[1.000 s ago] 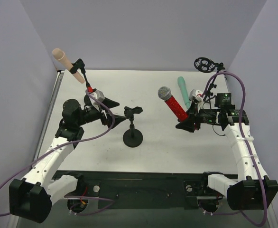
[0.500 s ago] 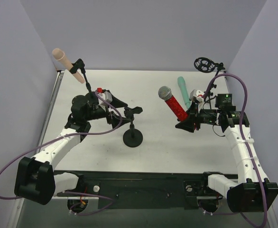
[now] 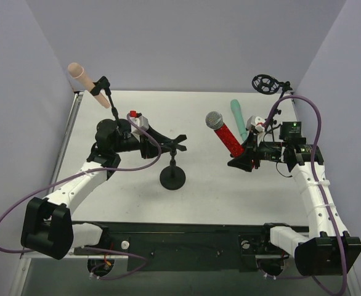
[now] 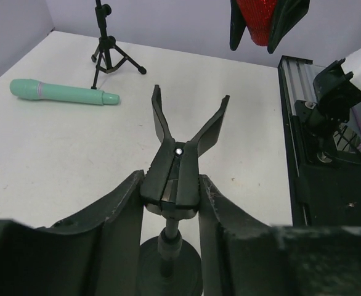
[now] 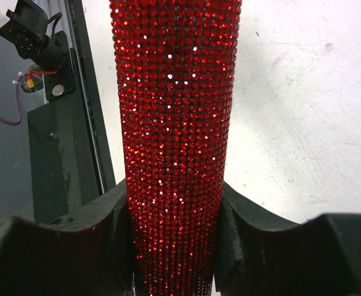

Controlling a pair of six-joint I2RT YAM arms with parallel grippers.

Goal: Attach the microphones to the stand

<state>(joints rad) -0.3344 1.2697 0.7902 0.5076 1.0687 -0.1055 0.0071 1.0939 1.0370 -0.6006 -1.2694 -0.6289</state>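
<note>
Two grips seen. Right gripper: clamped on red mic, right of centre, head raised for carrying. Left gripper: closed on clip of middle stand, probably to steady it. Teal mic: lying upper right. Pink mic: clipped, upper left.

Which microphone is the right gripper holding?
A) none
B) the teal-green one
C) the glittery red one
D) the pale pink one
C: the right gripper is clamped on the body of the glittery red microphone, while the teal-green microphone lies on the table and the pale pink microphone sits in a stand.
</note>
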